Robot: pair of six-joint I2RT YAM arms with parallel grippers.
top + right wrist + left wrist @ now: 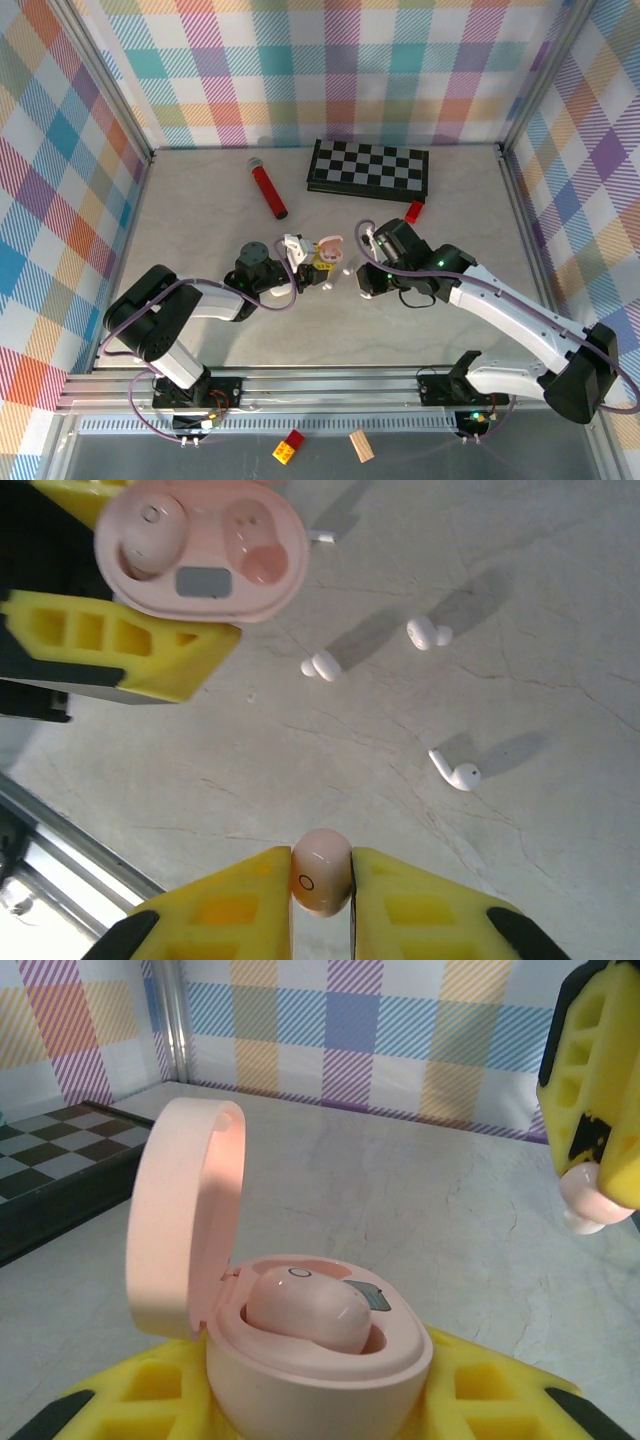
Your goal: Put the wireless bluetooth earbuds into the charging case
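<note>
Left fingers were closed narrow on the pink charging case in the top camera, around the middle of the counter. Right fingers sat just to the right of it, pinched nearly together. I couldn't make out what they held from up there. Further back lay a red cylinder, a chessboard and a small red block.

Left wrist cam: the charging case sat between the yellow left fingers with its lid tipped up on the left. One seated earbud, pink, was in its well. Up in the top right corner, one of the right fingers had a pink earbud at its tip, clear of the case.

Right wrist cam: the right fingers were squeezed tight on the pink earbud, well apart from the charging case up in the top left. The seated earbud filled one well and the other well was bare. Three white earbuds lay loose on the counter between the case and the right fingers.
</note>
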